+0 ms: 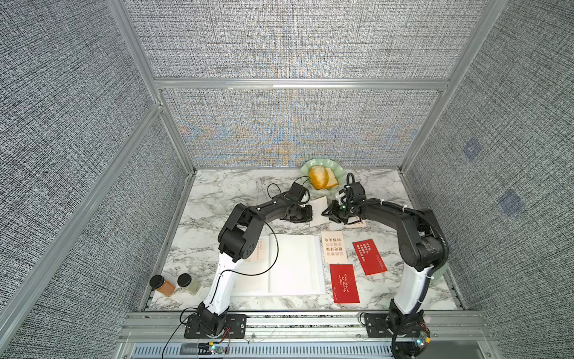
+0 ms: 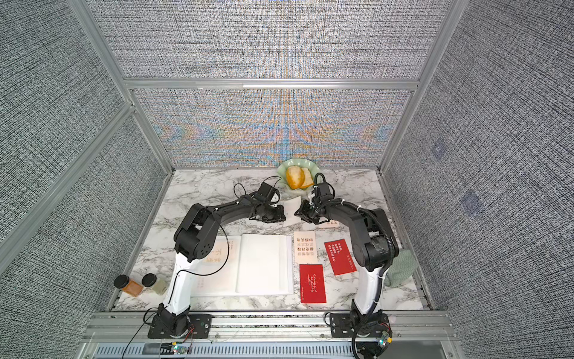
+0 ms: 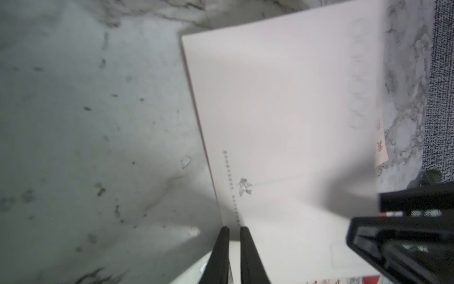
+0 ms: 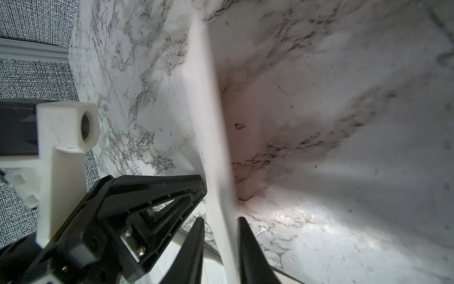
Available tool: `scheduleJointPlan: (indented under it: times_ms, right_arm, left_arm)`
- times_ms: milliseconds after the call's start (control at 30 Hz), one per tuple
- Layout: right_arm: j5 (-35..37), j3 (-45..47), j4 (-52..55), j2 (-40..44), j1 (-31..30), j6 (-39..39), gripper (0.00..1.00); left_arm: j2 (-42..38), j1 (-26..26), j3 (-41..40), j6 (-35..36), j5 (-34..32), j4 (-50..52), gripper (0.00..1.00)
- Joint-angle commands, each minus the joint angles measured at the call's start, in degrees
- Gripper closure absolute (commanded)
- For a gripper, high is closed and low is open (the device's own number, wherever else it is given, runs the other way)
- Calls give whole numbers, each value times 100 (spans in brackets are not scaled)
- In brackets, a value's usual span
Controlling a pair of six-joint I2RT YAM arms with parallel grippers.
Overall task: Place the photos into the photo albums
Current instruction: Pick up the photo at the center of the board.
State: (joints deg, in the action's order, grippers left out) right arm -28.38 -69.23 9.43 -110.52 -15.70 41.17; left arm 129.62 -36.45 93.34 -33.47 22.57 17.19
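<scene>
Lying open on near surface (image 1: 388,292): photo album (image 1: 295,264), white pages up | just right of it, flat: cream photo (image 1: 332,247); red photo (image 1: 344,283); second red photo (image 1: 369,256) | beyond: white photo (image 1: 320,208) lifted, tilted; left hand (image 3: 233,231) narrow, pinching its edge; right hand (image 4: 220,221) straddles it, grip unclear | far: green plate (image 1: 306,167)

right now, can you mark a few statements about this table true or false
The photo album lies open. True.
The red cards are inside the album. False: they lie on the table beside it.
The white card sits between the left end effector and right end effector. True.
The green dish is empty. False: it holds yellowish food.
The jars stand by the right arm. False: they stand near the left arm's base.
</scene>
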Motion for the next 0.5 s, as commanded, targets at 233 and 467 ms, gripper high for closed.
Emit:
scheduleJointPlan:
  times_ms: [233, 467]
  right_arm:
    - [-30, -60, -78, -39, 5, -61, 78]
    - [-67, -60, -55, 29, -3, -92, 100]
  left_arm:
    - [-90, 80, -53, -28, 253, -15, 86]
    - [-159, 103, -110, -36, 292, -70, 86]
